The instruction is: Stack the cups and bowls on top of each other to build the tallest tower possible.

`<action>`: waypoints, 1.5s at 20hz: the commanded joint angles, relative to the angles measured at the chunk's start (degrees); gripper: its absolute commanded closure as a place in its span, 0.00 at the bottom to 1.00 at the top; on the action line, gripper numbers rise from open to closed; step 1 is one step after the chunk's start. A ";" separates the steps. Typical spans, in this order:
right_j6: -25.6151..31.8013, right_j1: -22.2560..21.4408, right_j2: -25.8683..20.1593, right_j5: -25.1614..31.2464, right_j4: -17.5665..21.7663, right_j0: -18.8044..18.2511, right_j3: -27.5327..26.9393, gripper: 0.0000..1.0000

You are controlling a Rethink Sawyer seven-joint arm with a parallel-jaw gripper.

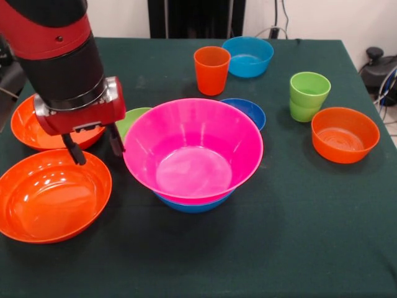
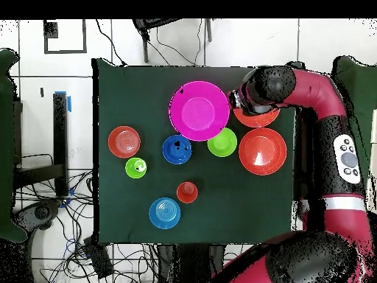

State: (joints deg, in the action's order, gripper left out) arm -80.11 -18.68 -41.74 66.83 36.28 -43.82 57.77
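A large pink bowl sits nested in a large blue bowl at the table's middle; together they form the tower, which also shows in the overhead view. My gripper is open and empty. It hangs just left of the pink bowl, over the right rim of the nearer large orange bowl. A second large orange bowl lies behind it, partly hidden by the arm. Two lime green cups stand nested at the right. An orange cup stands at the back.
A small lime green bowl peeks out behind the gripper. A dark blue bowl sits behind the pink one. A light blue bowl is at the back. A small orange bowl is at the right.
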 commanded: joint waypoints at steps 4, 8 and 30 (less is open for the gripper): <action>13.16 2.84 2.05 0.16 2.34 -0.24 -4.25 0.00; 13.89 -2.25 -0.11 -9.12 0.63 -5.20 7.74 0.00; -3.97 -23.08 0.65 -26.89 -3.85 -11.92 43.57 0.00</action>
State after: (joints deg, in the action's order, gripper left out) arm -80.11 -41.54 -42.42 44.88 32.25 -57.05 92.85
